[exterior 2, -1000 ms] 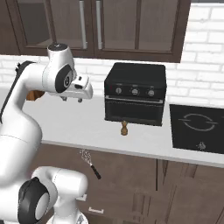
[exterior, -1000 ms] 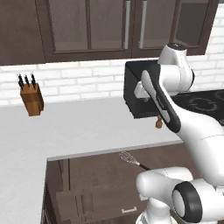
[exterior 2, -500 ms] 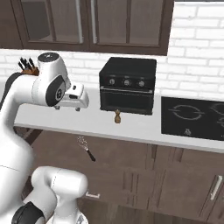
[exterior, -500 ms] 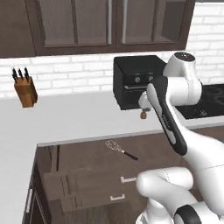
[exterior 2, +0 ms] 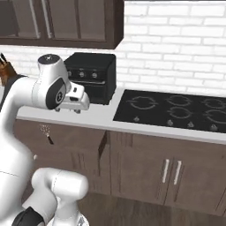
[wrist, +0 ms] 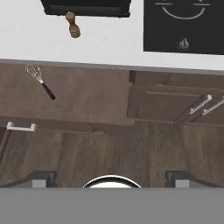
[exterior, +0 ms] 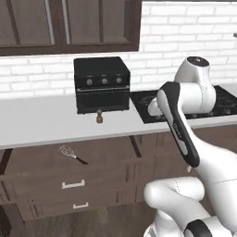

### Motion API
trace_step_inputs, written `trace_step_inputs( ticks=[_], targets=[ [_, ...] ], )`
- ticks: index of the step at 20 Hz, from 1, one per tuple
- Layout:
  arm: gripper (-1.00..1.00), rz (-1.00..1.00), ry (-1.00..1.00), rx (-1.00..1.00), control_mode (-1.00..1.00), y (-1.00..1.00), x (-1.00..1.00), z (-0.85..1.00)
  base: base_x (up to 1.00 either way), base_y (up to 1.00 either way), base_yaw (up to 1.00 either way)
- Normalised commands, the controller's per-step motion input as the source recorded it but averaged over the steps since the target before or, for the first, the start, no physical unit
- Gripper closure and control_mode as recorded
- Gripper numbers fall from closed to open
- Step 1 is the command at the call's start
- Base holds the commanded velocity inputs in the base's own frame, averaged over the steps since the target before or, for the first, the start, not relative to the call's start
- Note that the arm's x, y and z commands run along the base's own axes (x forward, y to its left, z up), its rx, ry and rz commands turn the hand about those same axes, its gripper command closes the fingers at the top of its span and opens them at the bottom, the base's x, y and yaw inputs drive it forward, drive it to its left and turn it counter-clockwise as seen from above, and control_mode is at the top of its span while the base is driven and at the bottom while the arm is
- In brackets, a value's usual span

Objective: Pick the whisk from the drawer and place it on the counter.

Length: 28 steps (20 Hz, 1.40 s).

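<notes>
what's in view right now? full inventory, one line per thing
whisk: 1, silver wire head with black handle, lying in the open drawer below the counter edge
drawer: 1, dark brown wood, pulled open, silver bar handle on its front
counter: 1, pale grey-white, running atop the dark brown cabinets
oven: 1, black, standing on the counter against the brick wall
shaker: 1, brown wood, upright on the counter just in front of the oven
stovetop: 1, black, set into the counter right of the oven
upper cabinets: dark brown, on the wall above the oven
pincer: 1, dark finger tips, apart, holding nothing, high above the drawer
</notes>
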Motion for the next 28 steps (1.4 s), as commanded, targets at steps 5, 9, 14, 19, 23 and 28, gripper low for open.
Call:
trace_step_inputs(
  ticks=[5, 9, 14, 19, 23, 28],
  targets=[
    [-1.00, 0.00, 0.00, 0.00, 1.00, 0.00, 0.00, 0.00, 0.44, -1.00, 0.17],
    [-1.00, 0.00, 0.00, 0.00, 1.00, 0.00, 0.00, 0.00, 0.61, -0.93, 0.29],
    [-1.00, 0.00, 0.00, 0.00, 1.00, 0.00, 0.00, 0.00, 0.83, -0.39, 0.22],
    [-1.00, 0.00, 0.00, 0.00, 1.00, 0.00, 0.00, 0.00, 0.06, 0.20, 0.39],
    [-1.00, 0.27, 0.00, -0.02, -1.00, 0.07, -0.42, -0.03, -0.46, 0.30, 0.25],
    [-1.00, 0.40, 0.00, 0.00, -1.00, 0.06, -0.07, 0.00, 0.00, 0.00, 0.00]
  ],
)
